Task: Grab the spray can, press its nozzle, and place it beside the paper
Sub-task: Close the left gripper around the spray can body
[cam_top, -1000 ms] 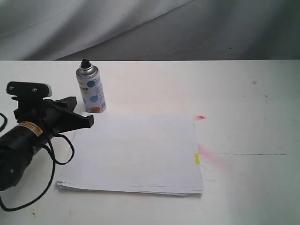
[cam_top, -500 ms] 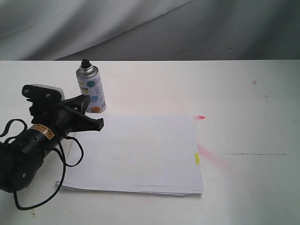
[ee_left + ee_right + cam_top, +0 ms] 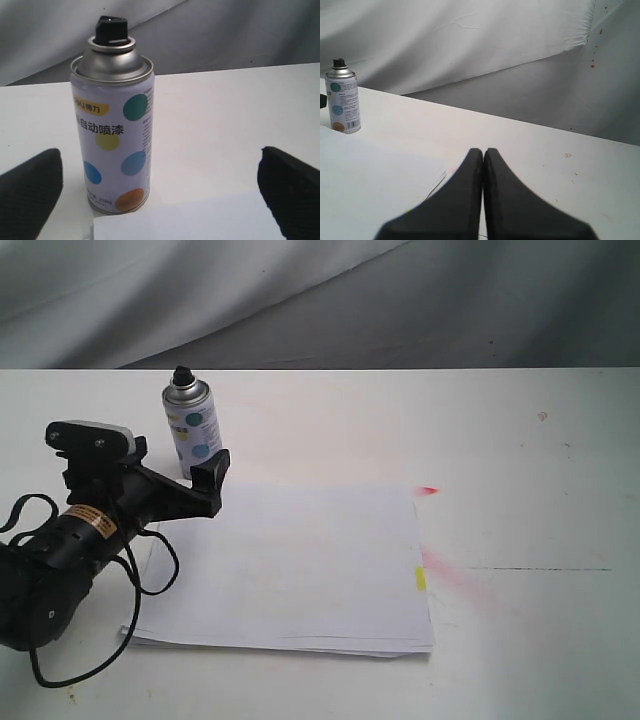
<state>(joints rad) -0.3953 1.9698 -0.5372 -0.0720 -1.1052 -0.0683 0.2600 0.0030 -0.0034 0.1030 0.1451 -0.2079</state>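
Note:
The spray can stands upright on the white table just beyond the far left corner of the paper. Its black nozzle tops the silver dome. My left gripper is open and low over that paper corner. The can stands just ahead of its wide-spread fingers, nearer one of them and touching neither. One black finger crosses in front of the can's base in the exterior view. My right gripper is shut and empty, far from the can; the exterior view does not show it.
The paper's yellow tab marks its right edge. Red paint smears stain the table beside that edge. A black cable loops from the left arm. A grey cloth backdrop hangs behind the table.
My left gripper has moved up the table toward the can and swung round, so its fingers now sit level just short of the can. The can and paper have not moved.

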